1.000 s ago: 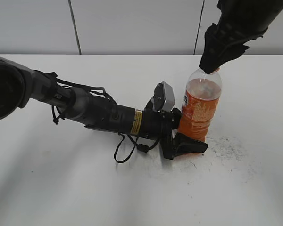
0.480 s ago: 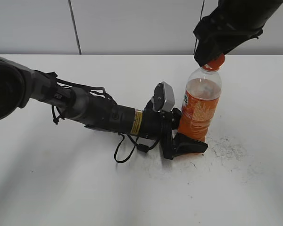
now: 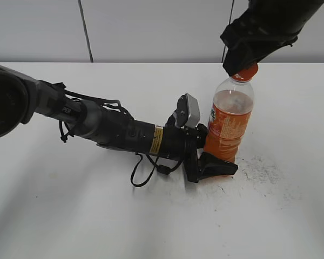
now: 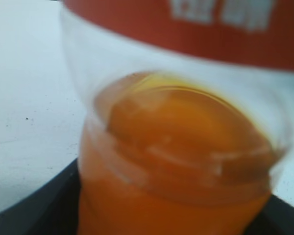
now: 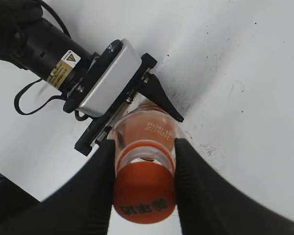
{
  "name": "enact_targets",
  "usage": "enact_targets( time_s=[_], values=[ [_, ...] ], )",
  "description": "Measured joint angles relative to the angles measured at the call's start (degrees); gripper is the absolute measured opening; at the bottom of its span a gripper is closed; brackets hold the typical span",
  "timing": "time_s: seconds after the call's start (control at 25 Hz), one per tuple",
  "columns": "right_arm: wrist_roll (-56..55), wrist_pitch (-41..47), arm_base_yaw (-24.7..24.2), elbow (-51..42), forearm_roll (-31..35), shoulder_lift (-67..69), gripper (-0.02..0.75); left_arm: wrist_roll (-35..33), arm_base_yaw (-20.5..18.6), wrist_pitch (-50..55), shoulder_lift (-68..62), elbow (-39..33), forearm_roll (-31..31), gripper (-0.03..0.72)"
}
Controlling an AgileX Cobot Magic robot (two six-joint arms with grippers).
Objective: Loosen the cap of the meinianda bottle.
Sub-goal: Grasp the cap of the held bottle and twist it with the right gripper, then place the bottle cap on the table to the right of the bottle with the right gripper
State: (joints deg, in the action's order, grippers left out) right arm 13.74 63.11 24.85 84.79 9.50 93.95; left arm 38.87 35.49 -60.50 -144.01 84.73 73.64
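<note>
One small round orange plastic cap (image 5: 145,196) sits on top of the tall clear plastic bottle of orange drink (image 3: 230,123), which stands upright on the white desk (image 3: 70,216), right of the middle. The right end effector (image 5: 143,188) comes down from above, and its two black fingers (image 5: 95,188) sit on either side of the cap and neck. They look like they touch the cap, but the wrist view is too close to tell if they squeeze it hard. Holding from the top like this lets the arm turn the cap around. Low down, the left end effector (image 3: 208,162) is clenched on the bottom part of the bottle, just under the orange label (image 3: 227,127). I think it holds there so the bottle cannot spin or tip over while the cap is turned. The left wrist view shows only the blurry orange bottle very close up. The cap looks like it is on the neck, so the loosening seems not finished yet.
</note>
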Motion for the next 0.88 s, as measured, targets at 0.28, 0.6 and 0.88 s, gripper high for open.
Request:
enact_targets(
  time_s=[0.28, 0.6, 0.88],
  values=[
    [7.58, 1.13, 0.00, 0.00, 0.00, -0.45, 0.272, 0.00, 0.00, 0.00, 0.00, 0.00, 0.00, 0.555],
    [12.99, 3.39, 0.00, 0.00, 0.34, -4.96, 0.271, 0.00, 0.00, 0.00, 0.00, 0.00, 0.00, 0.554],
    [6.56, 6.36, -2.35, -0.07, -2.62, -10.75, 0.271, 0.00, 0.00, 0.11, 0.00, 0.00, 0.00, 0.554]
  ],
)
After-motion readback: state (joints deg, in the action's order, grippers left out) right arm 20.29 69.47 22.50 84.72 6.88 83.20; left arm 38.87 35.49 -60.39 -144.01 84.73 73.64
